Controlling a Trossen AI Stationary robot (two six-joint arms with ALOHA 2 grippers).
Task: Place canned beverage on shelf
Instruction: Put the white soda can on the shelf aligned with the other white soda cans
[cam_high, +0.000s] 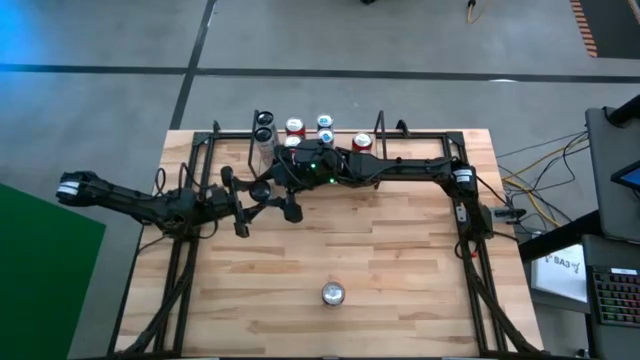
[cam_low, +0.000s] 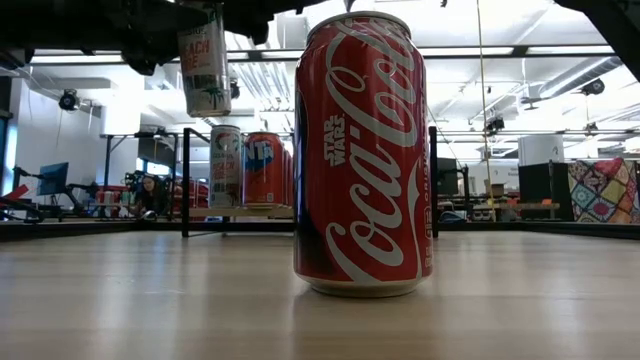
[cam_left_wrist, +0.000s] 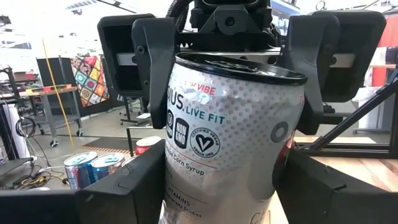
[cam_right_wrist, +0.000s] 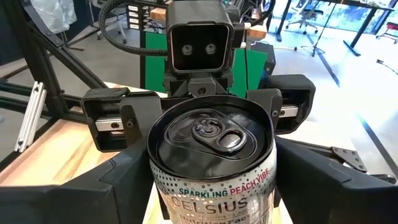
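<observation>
A silver Celsius can (cam_left_wrist: 230, 143) is upright in the air between my two grippers, which face each other over the table's far left part. My left gripper (cam_left_wrist: 221, 199) comes from the table's left and my right gripper (cam_right_wrist: 214, 199) from its right; the left is shut on the can and the right is opening to let it go. In the low view the can (cam_low: 205, 60) hangs clear of the table, its top hidden by the dark grippers. The shelf (cam_low: 184, 180) stands at the far edge with several cans (cam_high: 324, 124) standing on its floor. A red Coca-Cola can (cam_high: 333, 293) stands on its base near the front edge. My left gripper pinches the can's upper body between its two fingers, one on each side. The fingers come level from the table's left. The can stands upright in the hold, lifted clear of the table. My right gripper is letting go of the can's body just below the top rim (cam_right_wrist: 157, 180), its two fingers still one on each side. The fingers come about level from the table's right, opposite the left gripper. The can's lid with its tab (cam_right_wrist: 214, 134) faces up.
Larger black side frames (cam_high: 470, 250) run along the table's left and right edges. The Coca-Cola can (cam_low: 362, 150) fills the middle of the low view. Bare wood lies between that can and the shelf (cam_high: 345, 128).
</observation>
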